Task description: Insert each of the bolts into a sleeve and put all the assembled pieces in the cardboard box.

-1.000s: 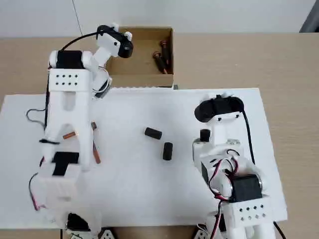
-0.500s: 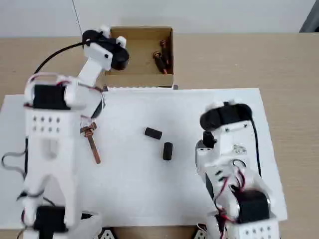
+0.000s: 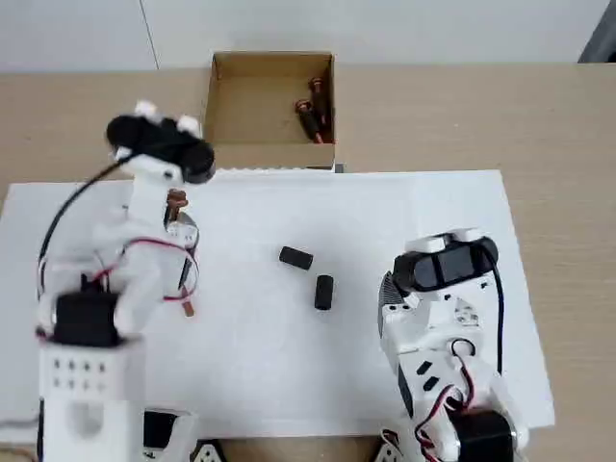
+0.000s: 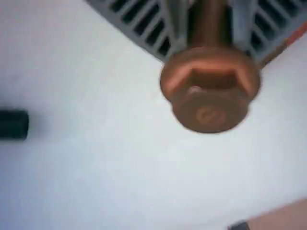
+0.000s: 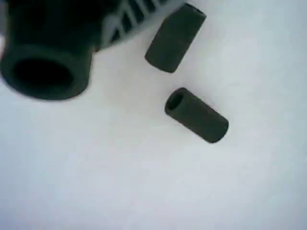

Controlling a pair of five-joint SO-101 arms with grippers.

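Observation:
My left gripper (image 3: pixel 177 219) hangs over the left part of the white mat, shut on a copper bolt (image 4: pixel 209 88) whose hex head (image 3: pixel 176 200) points out of the jaws. A second copper bolt (image 3: pixel 188 306) lies on the mat under that arm. Two loose black sleeves (image 3: pixel 295 257) (image 3: pixel 323 292) lie mid-mat. My right gripper (image 3: pixel 389 289) stands just right of them, shut on a third black sleeve (image 5: pixel 45 72) with its open bore showing. The cardboard box (image 3: pixel 223 96) sits beyond the mat and holds assembled pieces (image 3: pixel 313 111) in its right corner.
The white mat (image 3: pixel 452 202) covers most of the wooden table (image 3: pixel 481 115). Both arms' bodies and cables take up the front left and front right. Bare mat lies between the arms, toward the front edge.
The left arm has swung back from the box to above the mat's left side. The right arm has drawn toward the front edge, still holding its sleeve.

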